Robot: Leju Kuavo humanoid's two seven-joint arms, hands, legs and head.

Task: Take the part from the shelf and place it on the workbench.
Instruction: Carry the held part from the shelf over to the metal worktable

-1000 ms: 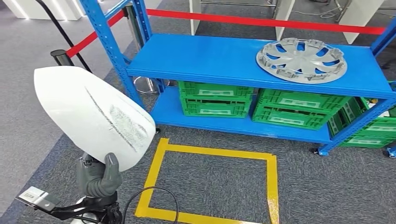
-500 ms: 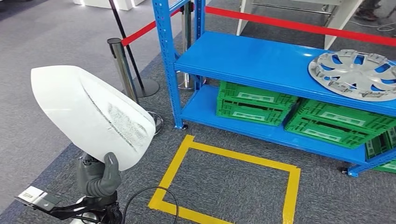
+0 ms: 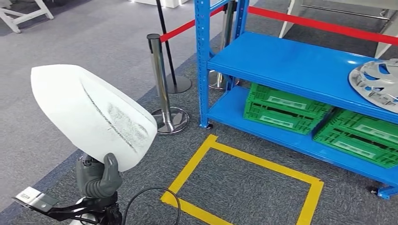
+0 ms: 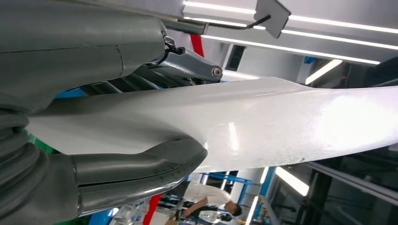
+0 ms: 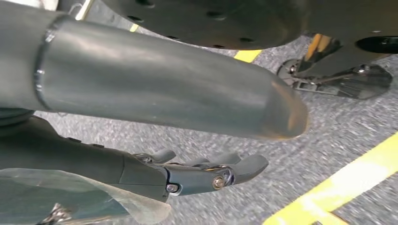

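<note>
While the left robot hand (image 3: 99, 177) grips the white part (image 3: 91, 114) by its lower edge, thumb on the near face and fingers behind, the part stands raised and well left of the blue shelf (image 3: 300, 70); a white table's legs are in sight at the top left. It looks a light, stiff, glossy shell, likely slippery; a firm edge pinch suits it; the right robot hand (image 5: 206, 173) hangs empty over the floor, fingers loosely extended.

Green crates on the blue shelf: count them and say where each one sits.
4 in view, all on the lower level of the blue shelf: a stack of two green crates near the left post, another to its right, cut by the picture's edge. More may lie beyond it.
</note>
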